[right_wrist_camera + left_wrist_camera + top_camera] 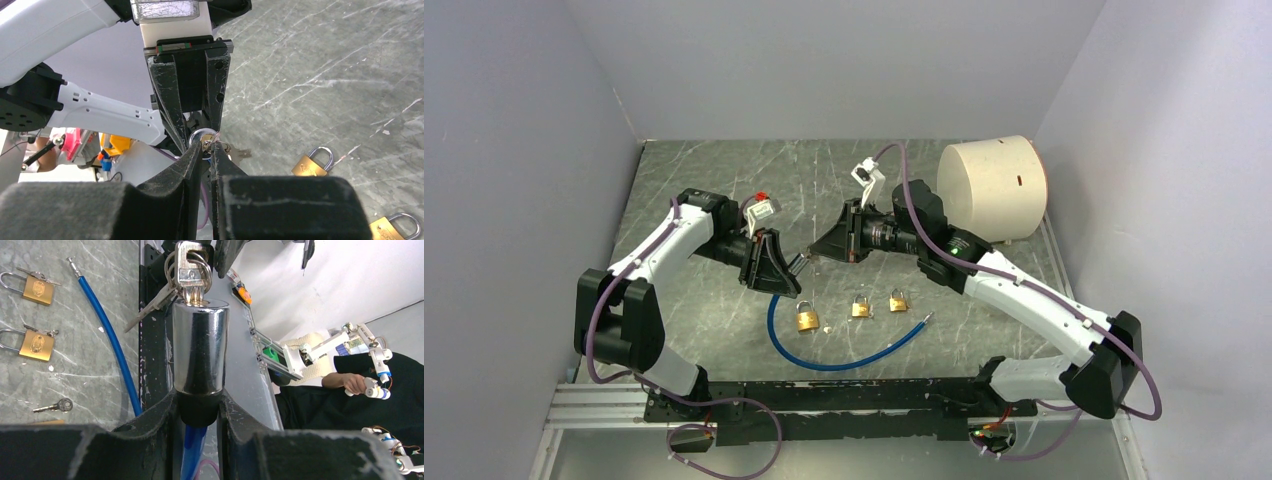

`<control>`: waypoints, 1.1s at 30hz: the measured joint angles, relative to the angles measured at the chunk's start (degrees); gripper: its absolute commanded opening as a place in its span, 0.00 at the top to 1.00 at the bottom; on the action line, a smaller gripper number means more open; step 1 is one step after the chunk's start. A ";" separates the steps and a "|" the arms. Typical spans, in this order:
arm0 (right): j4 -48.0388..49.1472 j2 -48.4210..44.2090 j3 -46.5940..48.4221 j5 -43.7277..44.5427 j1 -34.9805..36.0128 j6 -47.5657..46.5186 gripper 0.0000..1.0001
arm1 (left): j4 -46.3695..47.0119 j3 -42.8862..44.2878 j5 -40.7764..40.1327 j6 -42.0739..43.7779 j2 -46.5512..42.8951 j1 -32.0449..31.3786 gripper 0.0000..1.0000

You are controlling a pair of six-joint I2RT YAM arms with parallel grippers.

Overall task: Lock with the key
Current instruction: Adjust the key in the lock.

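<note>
Chrome cylinder lock (200, 347) on a blue cable (824, 364) was held up above the grey marbled table (724, 180), between the two arms, with its black base clamped in the left gripper (198, 407). A bunch of silver keys (187, 270) stood in its top end, and the right gripper (206, 150) was pinched narrowly on that bunch. Three brass padlocks (860, 308) and a small loose key (55, 406) lay on the table below.
</note>
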 measured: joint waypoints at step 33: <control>-0.50 -9.20 -5.84 7.74 1.84 11.69 0.54 | -0.15 2.08 0.85 -0.28 -0.02 1.29 0.98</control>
